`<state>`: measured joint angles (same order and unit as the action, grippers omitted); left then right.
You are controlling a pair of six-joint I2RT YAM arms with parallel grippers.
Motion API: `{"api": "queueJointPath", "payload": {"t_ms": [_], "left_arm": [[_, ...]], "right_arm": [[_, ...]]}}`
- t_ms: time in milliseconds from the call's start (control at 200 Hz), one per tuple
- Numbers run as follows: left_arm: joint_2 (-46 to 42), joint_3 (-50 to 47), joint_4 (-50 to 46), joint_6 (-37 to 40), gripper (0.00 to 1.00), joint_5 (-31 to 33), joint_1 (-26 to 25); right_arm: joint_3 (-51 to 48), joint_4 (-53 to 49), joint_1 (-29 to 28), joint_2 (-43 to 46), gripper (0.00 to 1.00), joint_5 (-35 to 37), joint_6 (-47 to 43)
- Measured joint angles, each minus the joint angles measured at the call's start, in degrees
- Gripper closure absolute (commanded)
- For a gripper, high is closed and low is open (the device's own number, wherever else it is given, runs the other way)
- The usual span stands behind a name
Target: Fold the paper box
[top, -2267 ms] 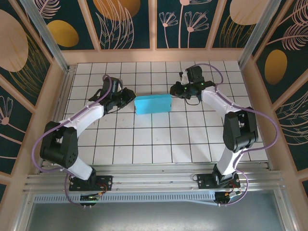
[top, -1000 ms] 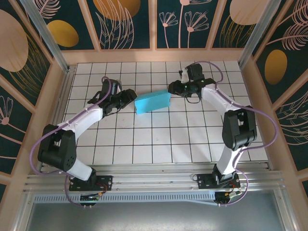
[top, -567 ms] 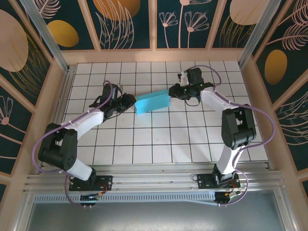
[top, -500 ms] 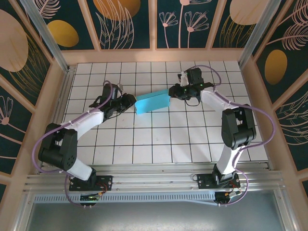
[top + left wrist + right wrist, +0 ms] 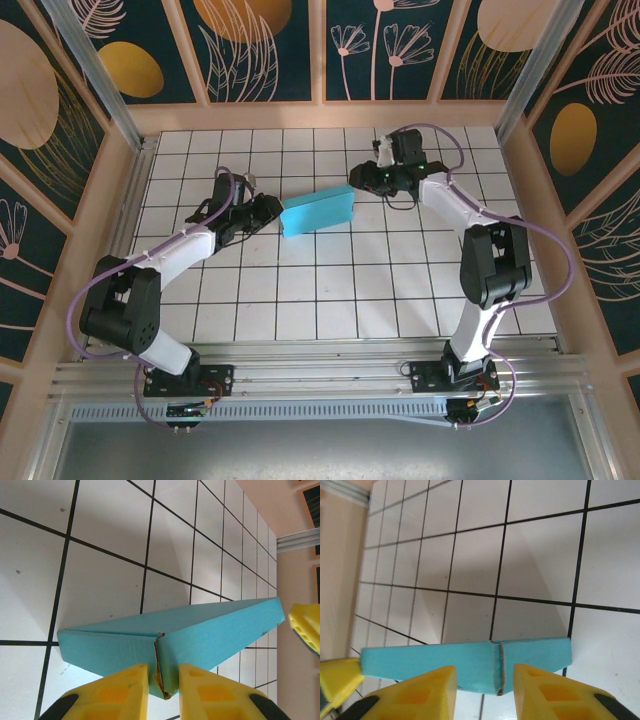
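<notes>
The paper box (image 5: 317, 211) is a flat cyan rectangle about two tiles long, angled with its right end further back. My left gripper (image 5: 272, 212) is shut on its left end; in the left wrist view the yellow fingers (image 5: 120, 690) pinch the box's (image 5: 210, 630) frayed corner seam from both sides. My right gripper (image 5: 356, 186) is partly open around the right end, its fingers (image 5: 427, 690) straddling the corner seam of the box (image 5: 430, 660). A shadow lies on the tiles beneath the box.
White tiled floor (image 5: 330, 290) with black grid lines, ringed by wooden walls (image 5: 320, 115) and an aluminium rail (image 5: 130, 190) on the left. The other arm's yellow finger shows at the edge of each wrist view (image 5: 305, 627) (image 5: 337, 677).
The right gripper has opened wider at the box's right end. The box has turned from lying level to angled, its right end carried slightly toward the back.
</notes>
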<state>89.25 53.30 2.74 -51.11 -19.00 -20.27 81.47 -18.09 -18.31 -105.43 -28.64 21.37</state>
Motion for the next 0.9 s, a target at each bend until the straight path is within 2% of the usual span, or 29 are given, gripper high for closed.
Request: {"api": "queueJointPath", "payload": {"t_ms": [125, 470, 606, 736, 896], "left_arm": [[0.0, -0.2, 0.3, 0.0, 0.79, -0.1, 0.0], [-0.2, -0.6, 0.7, 0.9, 0.80, -1.9, 0.0], [-1.9, -2.8, 0.7, 1.2, 0.72, -4.0, -0.5], [-4.1, -6.8, -0.2, 0.9, 0.64, -5.9, -1.7], [-8.3, -11.2, -3.3, -0.1, 0.51, -6.0, -3.2]], "right_arm": [[-2.2, 3.0, -0.3, -0.8, 0.85, -0.5, 0.6], [-9.6, 8.9, -0.5, 4.0, 0.88, 0.8, 1.2], [-17.3, 11.0, -0.8, 9.9, 0.82, 1.3, 1.8], [-26.0, 10.4, -1.7, 16.8, 0.67, 1.7, 3.0], [-31.9, 7.4, -3.0, 24.5, 0.58, 2.3, 4.3]]}}
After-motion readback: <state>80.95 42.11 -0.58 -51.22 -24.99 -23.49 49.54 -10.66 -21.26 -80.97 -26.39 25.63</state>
